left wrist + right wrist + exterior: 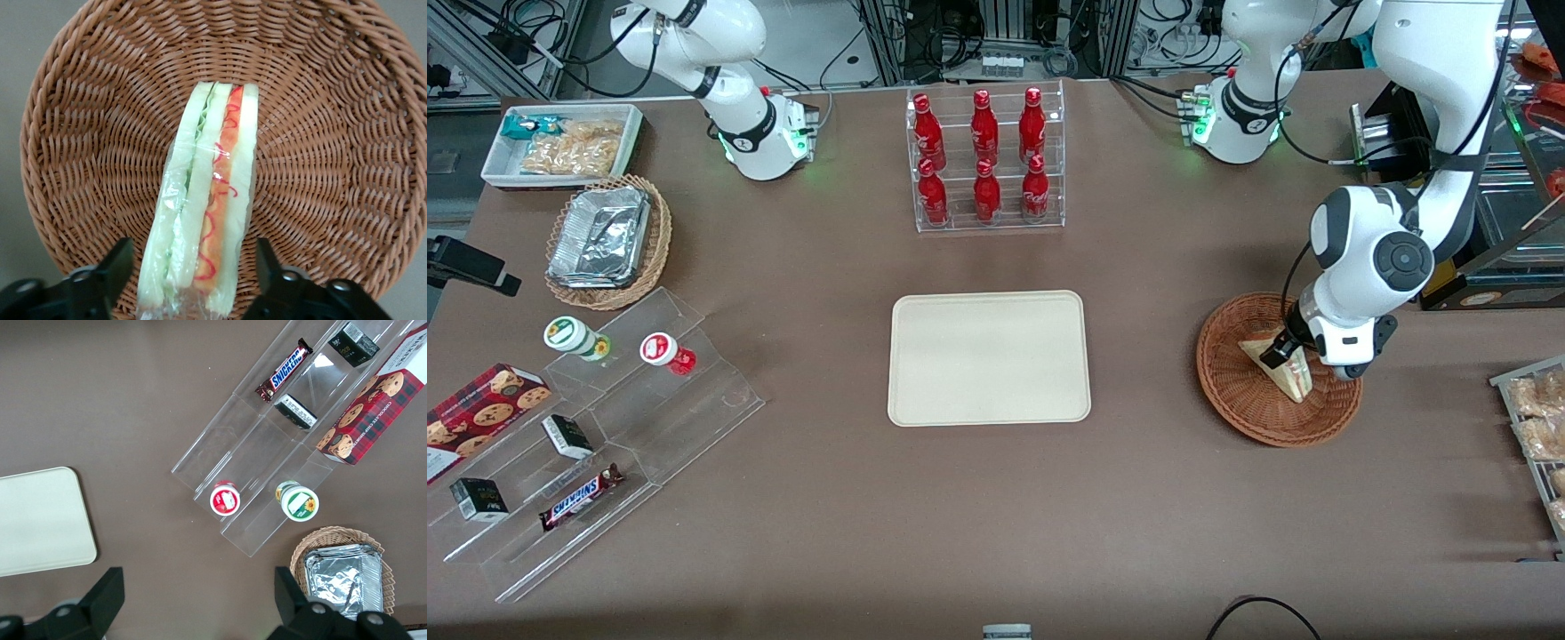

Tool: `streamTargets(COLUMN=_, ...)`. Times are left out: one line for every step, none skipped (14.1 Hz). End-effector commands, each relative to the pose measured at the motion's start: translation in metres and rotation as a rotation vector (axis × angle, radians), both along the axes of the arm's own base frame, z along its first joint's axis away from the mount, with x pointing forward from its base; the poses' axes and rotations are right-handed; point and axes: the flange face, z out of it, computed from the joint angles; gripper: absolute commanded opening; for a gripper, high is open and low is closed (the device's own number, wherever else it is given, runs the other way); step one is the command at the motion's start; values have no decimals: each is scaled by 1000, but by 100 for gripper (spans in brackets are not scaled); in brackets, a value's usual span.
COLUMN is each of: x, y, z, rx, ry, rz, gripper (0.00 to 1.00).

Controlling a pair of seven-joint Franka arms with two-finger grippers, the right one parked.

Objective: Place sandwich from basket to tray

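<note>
The brown table carries everything, and at its middle lies the tray, bare of food, so nothing has been delivered yet. Taking the tray as the dial's centre in the front view, the basket sits at about three o'clock, toward the working arm's end of the table and well apart from the tray. Over it the left arm is bent low, and its gripper hovers above the basket bowl. The sandwich stands on its edge inside the basket, wrapped in clear film, its green and red filling stripes facing the wrist camera. The claw is spread wide: one finger stands on each side of the wedge, straddling it, with a visible gap to the bread on both sides, so no grip is made. By my judgement the task is at the grasp step; squeezing, lifting, carrying toward nine o'clock and setting down on the tray are all left. Hard to make out: the fingertips are visible in the wrist view, but how high they hover over the basket floor cannot be told, and in the front view the arm's wrist covers part of the sandwich and the basket's rim at three o'clock.
</note>
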Motion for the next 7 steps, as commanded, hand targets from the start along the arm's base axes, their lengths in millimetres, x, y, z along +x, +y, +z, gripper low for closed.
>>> streamTargets(x=2, y=-3, z=4, rx=7, ry=-12, rz=8, gripper=12)
streamTargets(x=3, y=-4, z=8, rx=7, ry=-20, rz=7, gripper=9)
streamTargets(x=5, y=-4, z=18, rx=9, ry=-26, rz=4, gripper=8)
streamTargets(x=8, y=-5, z=31, rx=11, ry=-23, rz=-3, gripper=8)
streamTargets(x=13, y=-7, z=43, rx=14, ry=-7, rz=-8, gripper=7)
streamTargets(x=21, y=-12, z=59, rx=19, ry=19, rz=-22, gripper=7)
streamTargets(x=26, y=-19, z=72, rx=23, ry=54, rz=-44, gripper=6)
